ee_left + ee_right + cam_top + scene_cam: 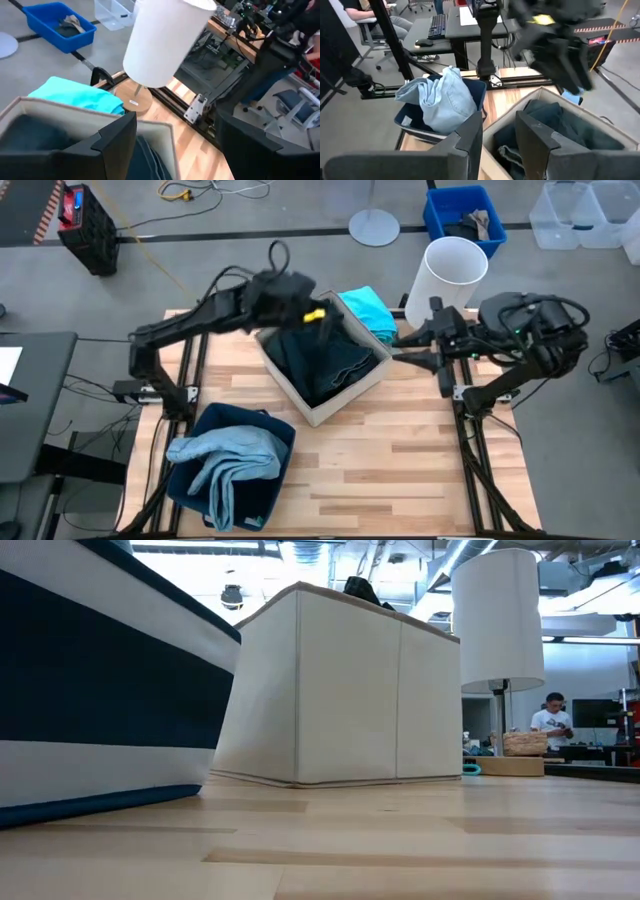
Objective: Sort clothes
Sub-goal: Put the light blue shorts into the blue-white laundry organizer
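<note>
A beige fabric box [345, 402] stands mid-table and holds dark garments [322, 362]; dark green-black jeans [555, 125] show among them, and I cannot tell the black one apart. A turquoise garment [365, 310] lies on the table behind the box and shows in the left wrist view [75, 95]. A pale blue garment [225, 460] lies heaped in the navy box [270, 425] at the near left. My left gripper [300, 308] hovers open and empty over the beige box's far corner. My right gripper [405, 340] is open and empty beside the box's right side.
A white lamp [455, 270] stands on a wooden base [135, 100] at the table's far right, close to my right arm. A blue bin [462, 218] and clear tubs stand on the floor beyond. A person [550, 725] sits far behind the table.
</note>
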